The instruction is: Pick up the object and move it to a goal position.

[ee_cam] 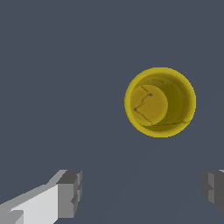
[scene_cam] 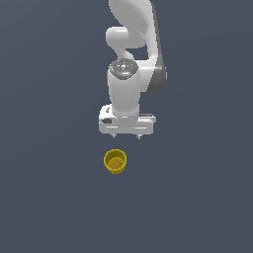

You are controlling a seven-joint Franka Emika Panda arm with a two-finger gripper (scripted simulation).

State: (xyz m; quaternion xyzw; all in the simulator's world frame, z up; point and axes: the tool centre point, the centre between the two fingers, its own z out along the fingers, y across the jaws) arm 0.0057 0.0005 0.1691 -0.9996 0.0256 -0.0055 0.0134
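Observation:
The object, a small yellow cup, stands upright and open-topped on the dark grey floor, just in front of the arm in the exterior view. My gripper hangs above and behind it, a little toward the exterior view's right, with its fingers spread wide and nothing between them. Looking down from the wrist, the cup shows its round rim and inner bottom, lying off to one side of the gap between the grey fingertips. No goal marker shows in either view.
The white arm rises behind the gripper. The flat dark grey floor stretches all around with no other objects on it.

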